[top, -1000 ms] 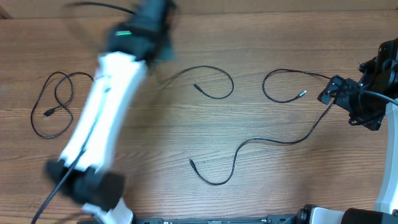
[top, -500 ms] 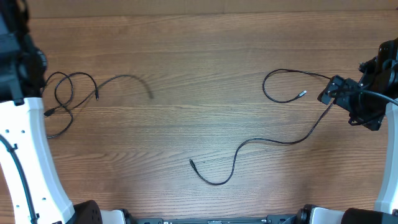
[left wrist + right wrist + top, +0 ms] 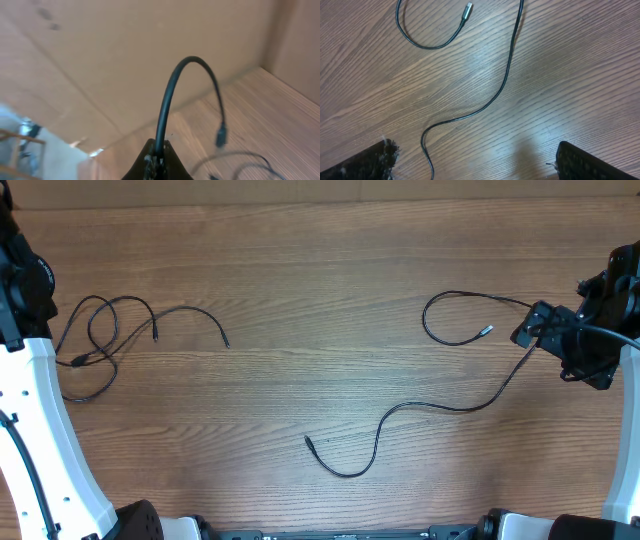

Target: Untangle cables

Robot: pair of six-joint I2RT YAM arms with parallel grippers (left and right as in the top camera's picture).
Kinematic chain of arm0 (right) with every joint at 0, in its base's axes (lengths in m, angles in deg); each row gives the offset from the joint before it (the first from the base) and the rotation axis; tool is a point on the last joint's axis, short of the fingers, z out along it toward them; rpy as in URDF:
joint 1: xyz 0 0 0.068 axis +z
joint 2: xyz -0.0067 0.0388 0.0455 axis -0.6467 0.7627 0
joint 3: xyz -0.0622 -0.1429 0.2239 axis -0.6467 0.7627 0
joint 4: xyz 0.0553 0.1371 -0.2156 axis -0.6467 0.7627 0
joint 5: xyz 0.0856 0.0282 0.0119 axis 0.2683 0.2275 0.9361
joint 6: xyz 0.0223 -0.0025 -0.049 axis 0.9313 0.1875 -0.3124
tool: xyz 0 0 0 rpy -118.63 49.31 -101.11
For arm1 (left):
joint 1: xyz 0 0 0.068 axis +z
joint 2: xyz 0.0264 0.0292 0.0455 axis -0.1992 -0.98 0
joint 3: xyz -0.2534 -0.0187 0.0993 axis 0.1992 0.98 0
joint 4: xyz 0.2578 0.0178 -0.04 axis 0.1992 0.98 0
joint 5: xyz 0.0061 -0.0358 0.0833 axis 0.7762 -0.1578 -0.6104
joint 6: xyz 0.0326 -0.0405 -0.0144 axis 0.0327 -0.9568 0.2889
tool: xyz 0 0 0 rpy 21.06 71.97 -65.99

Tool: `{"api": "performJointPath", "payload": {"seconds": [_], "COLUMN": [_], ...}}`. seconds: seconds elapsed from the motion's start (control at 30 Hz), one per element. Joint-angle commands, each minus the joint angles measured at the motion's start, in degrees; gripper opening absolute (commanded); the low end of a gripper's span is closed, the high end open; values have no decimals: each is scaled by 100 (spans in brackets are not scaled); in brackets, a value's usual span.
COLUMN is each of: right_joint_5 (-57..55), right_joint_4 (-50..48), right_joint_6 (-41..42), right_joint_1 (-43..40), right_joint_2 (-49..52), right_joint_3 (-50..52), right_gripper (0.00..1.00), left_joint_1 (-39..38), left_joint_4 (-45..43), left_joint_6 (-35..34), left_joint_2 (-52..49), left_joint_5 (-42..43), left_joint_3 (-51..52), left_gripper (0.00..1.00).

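Observation:
Black cables lie in two groups on the wooden table. A looped cluster (image 3: 100, 335) sits at the far left, one loose end (image 3: 225, 342) trailing right. A long cable (image 3: 440, 408) snakes from a loop with a silver tip (image 3: 486, 331) down to a plug (image 3: 308, 440) near the front. My left gripper (image 3: 38, 315) is at the left edge, shut on a cable (image 3: 165, 110) that arches up from my left gripper (image 3: 159, 152) to a small plug (image 3: 221, 137). My right gripper (image 3: 527, 330) hovers open beside the long cable (image 3: 507, 75), its fingers (image 3: 385, 156) wide apart around nothing.
The left arm's white link (image 3: 45, 440) runs down the left side of the table. The right arm's black body (image 3: 590, 340) stands at the right edge. A brown wall (image 3: 125, 55) rises behind the table in the left wrist view.
The left arm swung from the table's middle to the far left, dragging the centre cable with it to the left cluster. The right arm and long cable stayed still.

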Motion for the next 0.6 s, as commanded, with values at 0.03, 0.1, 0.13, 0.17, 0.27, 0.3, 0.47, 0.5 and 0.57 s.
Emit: {"api": "performJointPath", "payload": {"seconds": [0.03, 0.1, 0.13, 0.17, 0.27, 0.3, 0.47, 0.5, 0.57], "right_joint_5": [31, 31, 31, 31, 31, 31, 31, 31, 31], "right_joint_4": [-35, -33, -33, -31, -31, -31, -31, -28, -28], "right_joint_6": [-42, -42, -42, -42, -42, -42, -42, -42, -42], "right_joint_1": [-13, -11, -13, -13, -13, -13, -11, -11, -13], "right_joint_2": [-33, -33, -33, -33, -33, -33, -33, -33, -33], "right_joint_3": [-125, -125, -125, -125, -125, -125, -125, -125, -125], "right_gripper": [100, 100, 100, 100, 100, 100, 100, 100, 100], "left_joint_1": [44, 44, 44, 52, 197, 247, 472, 509, 669], "left_joint_4": [-81, -79, -81, -105, -358, -382, -400, -424, -605], "left_joint_6": [-109, -199, -295, -411, -468, -468, -437, -385, -31], "left_joint_2": [22, 17, 13, 9, 13, 13, 13, 13, 13], "left_joint_5": [-1176, -1360, -1569, -1867, -2391, -2398, -2173, -2020, -1340], "left_joint_3": [-17, -17, -17, -17, -17, -17, -17, -17, -17], "left_gripper": [4, 4, 4, 4, 4, 4, 4, 4, 4]}}
